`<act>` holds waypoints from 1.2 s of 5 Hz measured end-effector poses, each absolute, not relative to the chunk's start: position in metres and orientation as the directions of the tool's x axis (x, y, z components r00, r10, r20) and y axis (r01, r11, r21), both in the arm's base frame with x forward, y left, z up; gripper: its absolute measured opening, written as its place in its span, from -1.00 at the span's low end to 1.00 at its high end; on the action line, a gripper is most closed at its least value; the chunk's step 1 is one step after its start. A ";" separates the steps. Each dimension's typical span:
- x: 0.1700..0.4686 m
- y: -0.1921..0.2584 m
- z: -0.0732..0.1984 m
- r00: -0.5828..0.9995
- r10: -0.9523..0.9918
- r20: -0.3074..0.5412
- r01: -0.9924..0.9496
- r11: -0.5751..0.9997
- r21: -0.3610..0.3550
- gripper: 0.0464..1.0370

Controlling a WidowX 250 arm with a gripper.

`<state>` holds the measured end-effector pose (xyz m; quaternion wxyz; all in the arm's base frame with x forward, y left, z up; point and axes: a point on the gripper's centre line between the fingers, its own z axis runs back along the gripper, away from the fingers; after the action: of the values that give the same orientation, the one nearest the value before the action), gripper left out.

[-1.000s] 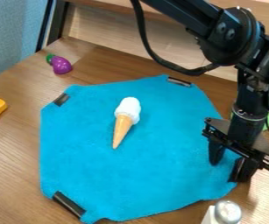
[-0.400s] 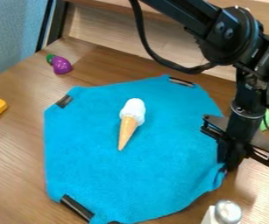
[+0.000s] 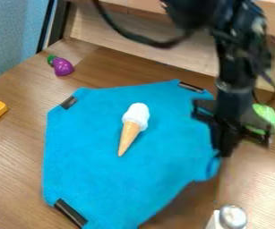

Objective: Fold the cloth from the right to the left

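Claw (image 3: 222, 154): closed, pinching the right edge of the cloth (image 3: 97, 170)
Cloth: blue, spread on the desk (image 3: 10, 165), right side bunched at the claw
Ice cream cone (image 3: 132, 127): on the cloth, white top toward the desk's far edge
Green object (image 3: 267, 115): behind the claw, near that far edge
Silver-topped container (image 3: 233, 218): right of the cloth
Purple eggplant (image 3: 63, 67): near the desk's far left corner

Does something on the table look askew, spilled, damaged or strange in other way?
I see no spill or damage. The blue cloth is bunched at its right edge, where the gripper pinches it; folding explains this. Odder, a toy ice cream cone lies on it, probably in the fold's way.
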<state>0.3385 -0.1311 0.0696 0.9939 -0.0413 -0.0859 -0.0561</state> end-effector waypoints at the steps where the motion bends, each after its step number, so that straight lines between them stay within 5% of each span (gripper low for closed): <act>1: 0.341 -0.110 0.087 0.978 -0.080 0.195 0.100 0.991 -0.094 -0.96; 4: 0.346 -0.012 0.124 0.970 0.076 0.232 -0.055 0.994 -0.096 -0.96; 6: 0.341 0.032 0.123 0.967 0.139 0.214 -0.121 0.988 -0.095 -0.96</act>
<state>0.3414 0.0320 0.1228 0.9909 -0.0406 -0.1106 0.0657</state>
